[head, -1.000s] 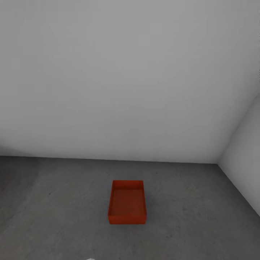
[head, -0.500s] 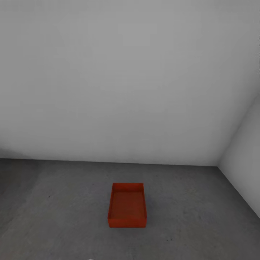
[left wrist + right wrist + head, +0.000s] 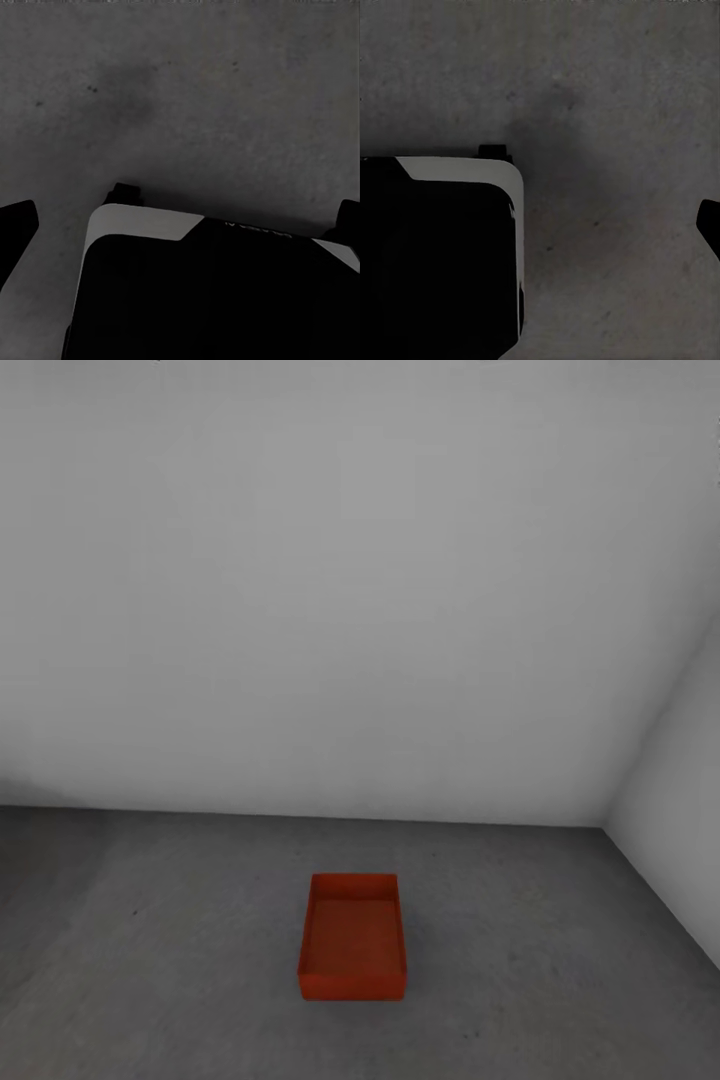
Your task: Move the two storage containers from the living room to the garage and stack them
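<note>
- The left gripper's fingertips (image 3: 16, 229) are dark shapes cut off at the left wrist picture's two side edges.
- One right fingertip (image 3: 710, 225) pokes in at the right wrist picture's edge; its grip cannot be judged.
- The robot's base (image 3: 210, 292) runs off both wrist pictures.

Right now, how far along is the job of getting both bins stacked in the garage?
About halfway, by the look of it. One storage container sits flat on the dark concrete floor near the white wall, open side up and empty, with nothing stacked on it. Nothing is in hand: both wrist views look down on bare concrete and the robot's base. Left: fetch the second container and set it on this one.
</note>
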Motion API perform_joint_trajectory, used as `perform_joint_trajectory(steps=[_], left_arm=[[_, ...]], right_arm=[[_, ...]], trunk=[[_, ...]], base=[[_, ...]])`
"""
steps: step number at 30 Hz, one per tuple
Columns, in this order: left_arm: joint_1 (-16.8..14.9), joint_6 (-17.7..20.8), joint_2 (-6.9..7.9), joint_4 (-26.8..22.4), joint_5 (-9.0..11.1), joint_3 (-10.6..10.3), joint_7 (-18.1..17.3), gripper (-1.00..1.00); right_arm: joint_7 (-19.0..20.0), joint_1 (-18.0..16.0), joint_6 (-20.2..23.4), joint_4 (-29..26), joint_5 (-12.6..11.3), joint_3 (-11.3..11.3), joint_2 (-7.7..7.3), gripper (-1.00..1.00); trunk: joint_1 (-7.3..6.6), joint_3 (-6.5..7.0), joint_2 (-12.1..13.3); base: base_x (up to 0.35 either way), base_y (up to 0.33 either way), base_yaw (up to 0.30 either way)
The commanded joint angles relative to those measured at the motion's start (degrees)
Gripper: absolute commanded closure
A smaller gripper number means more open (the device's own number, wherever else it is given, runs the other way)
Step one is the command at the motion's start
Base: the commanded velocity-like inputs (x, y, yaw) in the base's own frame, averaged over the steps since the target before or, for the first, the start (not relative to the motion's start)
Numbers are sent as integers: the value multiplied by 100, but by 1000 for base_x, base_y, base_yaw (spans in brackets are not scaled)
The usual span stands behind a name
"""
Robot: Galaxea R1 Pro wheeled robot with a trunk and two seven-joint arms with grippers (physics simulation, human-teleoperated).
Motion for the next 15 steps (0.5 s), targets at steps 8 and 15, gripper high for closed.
perform_joint_trajectory(steps=[8, 15], left_arm=[[0, 18, -6, 0, 28, 30, 16, -100], [15, 24, 1, 1, 30, 30, 16, -100]], right_arm=[[-2, -9, -32, 18, -60, 49, -2, -100], [-2, 57, -34, 18, -53, 54, 2, -100]], trunk=[[4, 62, -12], [4, 126, -12]], base=[[0, 0, 0], [0, 0, 0]])
